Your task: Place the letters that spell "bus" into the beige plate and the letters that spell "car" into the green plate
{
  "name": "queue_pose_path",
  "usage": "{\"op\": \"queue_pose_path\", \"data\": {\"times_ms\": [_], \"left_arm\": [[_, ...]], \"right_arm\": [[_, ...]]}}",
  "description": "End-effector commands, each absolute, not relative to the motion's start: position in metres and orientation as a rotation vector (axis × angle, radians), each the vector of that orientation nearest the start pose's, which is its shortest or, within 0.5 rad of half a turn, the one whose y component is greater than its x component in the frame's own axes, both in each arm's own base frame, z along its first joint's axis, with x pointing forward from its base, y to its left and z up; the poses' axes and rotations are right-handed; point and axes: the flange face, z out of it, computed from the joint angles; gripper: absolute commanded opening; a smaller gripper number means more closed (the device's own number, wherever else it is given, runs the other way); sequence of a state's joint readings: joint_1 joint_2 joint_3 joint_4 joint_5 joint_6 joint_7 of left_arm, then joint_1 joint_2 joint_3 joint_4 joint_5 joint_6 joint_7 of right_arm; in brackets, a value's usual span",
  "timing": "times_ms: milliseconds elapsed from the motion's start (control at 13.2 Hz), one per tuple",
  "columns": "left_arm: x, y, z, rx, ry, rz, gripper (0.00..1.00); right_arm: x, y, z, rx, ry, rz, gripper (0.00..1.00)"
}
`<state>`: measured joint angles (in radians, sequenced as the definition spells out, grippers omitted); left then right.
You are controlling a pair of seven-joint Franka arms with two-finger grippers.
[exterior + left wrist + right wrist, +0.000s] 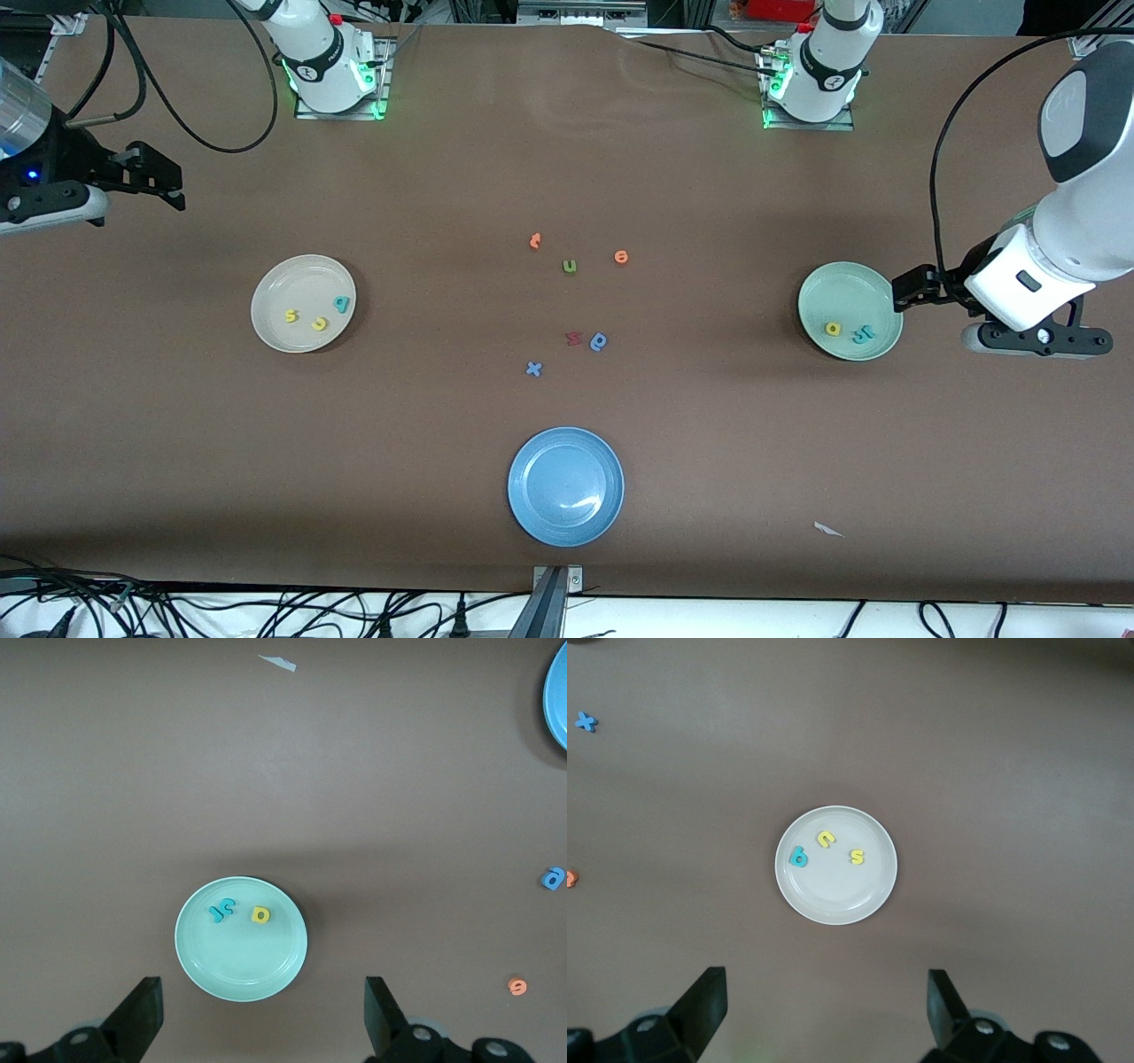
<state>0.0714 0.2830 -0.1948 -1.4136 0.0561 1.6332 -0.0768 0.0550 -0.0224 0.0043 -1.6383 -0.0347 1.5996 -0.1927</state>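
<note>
Letters: while the left arm is waiting and the right arm is drawing back, the teal b [798,856], yellow u [825,839] and yellow s [857,856] are lying in the beige plate [270,297]; the yellow a [260,915], teal c [217,914] and light-blue r [229,904] are lying in the green plate [842,283].
Handling: they are looking light, soft and very small; I would be pinching each one across its flat sides.
Left claw [264,1014]: hanging wide open and empty, over the bench beside the green plate.
Right claw [824,1010]: hanging wide open and empty, over the bench's right-arm end.
Hard to see: c and r are touching, so their shapes are blurring together.
</note>
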Motion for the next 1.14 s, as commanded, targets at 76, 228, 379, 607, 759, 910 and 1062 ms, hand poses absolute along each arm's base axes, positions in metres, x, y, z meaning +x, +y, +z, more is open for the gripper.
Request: {"op": "queue_pose_path", "data": {"times_ms": [76,228,379,607,759,910,1062], "left_arm": [[0.631,-0.057,0.550,-3.153,0.087,0.082,1.00],[0.631,-0.058,0.552,-3.153,0.090,0.077,1.00],[0.630,-0.057,0.554,-3.152,0.087,0.072,1.00],[0.630,-0.057,0.554,-3.152,0.087,0.072,1.00],[0.630,-0.057,0.555,-3.153,0.087,0.070,1.00],[0.630,-0.058,0.555,-3.154,0.089,0.070,1.00],[0.630,-0.058,0.554,-3.154,0.087,0.072,1.00]], "right_arm": [[0.548,0.028,0.618,-3.128,-0.386,0.033,1.00],[0.545,0.025,0.616,-3.128,-0.362,0.083,1.00],[0.542,0.020,0.615,-3.137,-0.243,0.128,1.00],[0.539,0.017,0.619,-3.138,-0.223,0.155,1.00],[0.538,0.013,0.625,-3.140,-0.218,0.153,1.00],[0.538,0.007,0.626,-3.139,-0.208,0.155,1.00],[0.539,0.006,0.629,-3.141,-0.196,0.141,1.00]]}}
